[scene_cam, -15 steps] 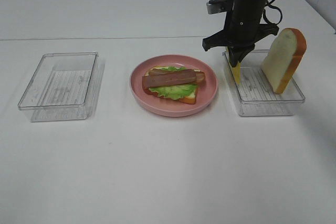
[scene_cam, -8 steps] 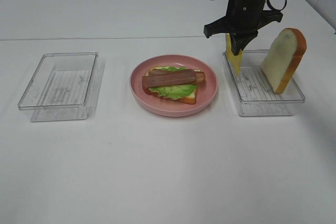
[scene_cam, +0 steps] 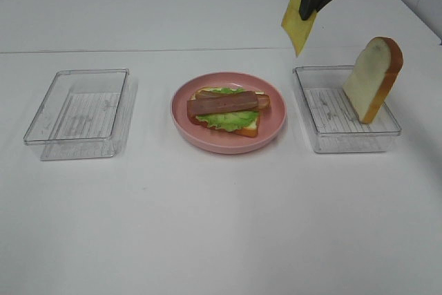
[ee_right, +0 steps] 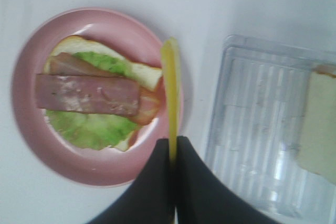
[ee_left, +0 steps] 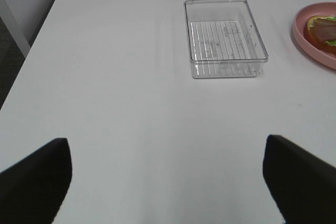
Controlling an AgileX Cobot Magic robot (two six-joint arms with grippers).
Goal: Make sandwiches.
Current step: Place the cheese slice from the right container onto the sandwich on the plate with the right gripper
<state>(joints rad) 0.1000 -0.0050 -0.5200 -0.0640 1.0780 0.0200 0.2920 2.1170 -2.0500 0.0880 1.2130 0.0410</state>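
On the pink plate (scene_cam: 228,145) lies an open sandwich: a bread slice, green lettuce (scene_cam: 228,119) and brown bacon strips (scene_cam: 224,104). My right gripper (scene_cam: 314,1) hangs high above the table behind the right tray (scene_cam: 345,140), shut on a thin yellow cheese square (scene_cam: 298,25) that dangles from it. The right wrist view shows the cheese (ee_right: 170,87) edge-on in the gripper (ee_right: 172,153), over the plate's rim (ee_right: 26,77) next to the bacon (ee_right: 86,94). A second bread slice (scene_cam: 373,78) leans upright in the right tray. My left gripper (ee_left: 168,182) is open over bare table.
An empty clear tray (scene_cam: 76,112) stands to the left of the plate and also shows in the left wrist view (ee_left: 226,38). The table's left edge (ee_left: 31,61) is near the left gripper. The right tray (ee_right: 257,129) holds only the bread (ee_right: 320,129).
My right gripper has risen with the cheese, lifting it out of the right tray to high above the table. The left arm and the plate have not moved.
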